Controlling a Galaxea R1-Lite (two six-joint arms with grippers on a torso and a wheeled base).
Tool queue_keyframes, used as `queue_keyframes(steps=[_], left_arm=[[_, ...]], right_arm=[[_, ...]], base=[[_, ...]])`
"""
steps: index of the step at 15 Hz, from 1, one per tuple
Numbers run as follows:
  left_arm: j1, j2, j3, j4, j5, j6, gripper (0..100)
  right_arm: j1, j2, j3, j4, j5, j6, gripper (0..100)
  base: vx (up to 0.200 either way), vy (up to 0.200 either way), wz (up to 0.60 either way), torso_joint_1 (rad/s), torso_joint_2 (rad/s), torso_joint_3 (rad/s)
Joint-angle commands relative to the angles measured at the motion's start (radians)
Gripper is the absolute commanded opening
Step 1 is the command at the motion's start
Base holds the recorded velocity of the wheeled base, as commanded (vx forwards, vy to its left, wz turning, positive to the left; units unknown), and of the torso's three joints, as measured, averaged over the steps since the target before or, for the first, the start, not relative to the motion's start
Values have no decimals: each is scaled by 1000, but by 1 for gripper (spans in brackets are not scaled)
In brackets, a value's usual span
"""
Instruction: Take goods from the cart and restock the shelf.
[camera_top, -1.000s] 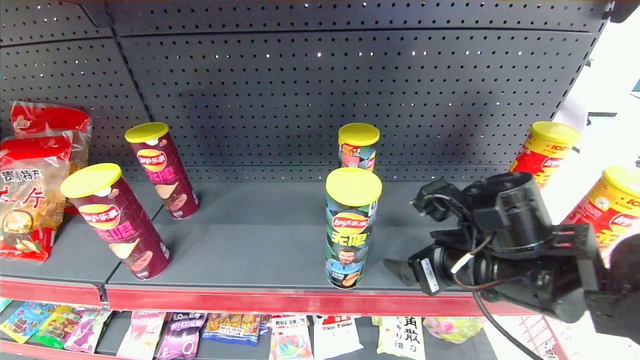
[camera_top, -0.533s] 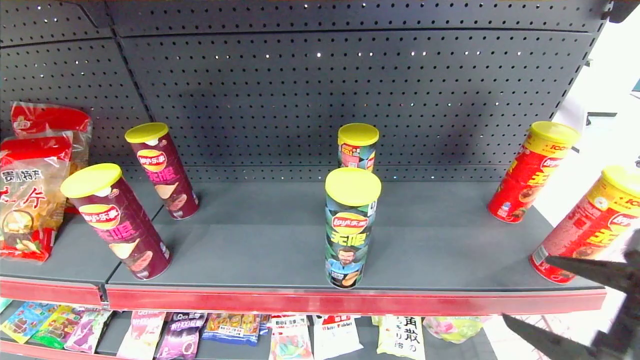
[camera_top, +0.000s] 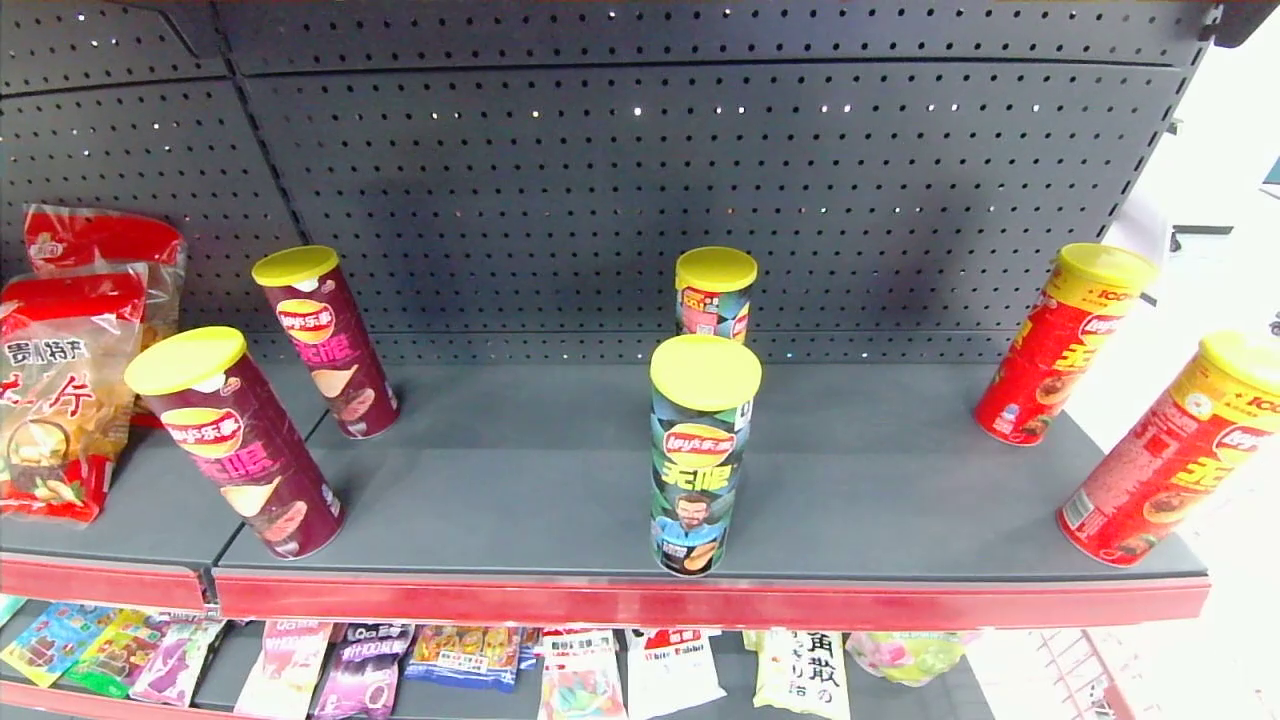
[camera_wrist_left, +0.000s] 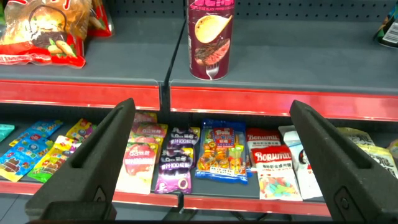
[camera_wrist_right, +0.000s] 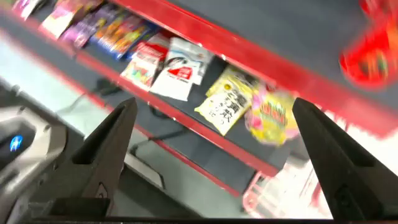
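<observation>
Big picture first: the dark pegboard (camera_top: 640, 180) fills the upper half of the head view, and under it the grey shelf (camera_top: 520, 480) runs the full width behind a red front lip (camera_top: 700, 603).

At the far left edge, red snack bags (camera_top: 60, 390) lean against the back. Then come the cans, all upright in front-and-back pairs:
- Two maroon cans left of centre, front one (camera_top: 235, 445) and rear one (camera_top: 325, 340).
- Two green cans dead centre, front (camera_top: 702, 455) and rear (camera_top: 715, 295).
- Two red cans on the right, one further back (camera_top: 1065, 340) and one (camera_top: 1165, 450) right at the shelf's end.

Wide bare stretches lie between the groups. Along the bottom edge, small packets (camera_top: 560, 670) hang on the lower tier.

Now the arms. The left gripper (camera_wrist_left: 212, 104) has its fingers spread wide with nothing between them, facing the red lip and those packets. The right gripper (camera_wrist_right: 214, 102) is just as wide and just as empty, low in front of the lower tier.

My read: we're between items, with both grippers free. The next move calls for going to the cart, closing on a fresh can around its body and keeping it upright. It should then be set into a bare stretch without knocking a neighbour.
</observation>
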Motion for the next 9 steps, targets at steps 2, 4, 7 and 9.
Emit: queue_keyframes(steps=[2,4,7,9], left_arm=[[0,0,0,0,1,1,100],[0,1,0,0,1,-1,100],[0,1,0,0,0,1,100],[0,0,0,0,1,1,100]], right_arm=[[-117,-84,58,-35,-57,49,100],[-236,-113,58,-38,-46,32,100],[-222,-191,61,-40,-109,78,100],[-222,-190,116,-152,-173,95,100]], base=[[0,0,0,0,0,0],[0,0,0,0,0,0],[0,0,0,0,0,0],[0,0,0,0,0,0]])
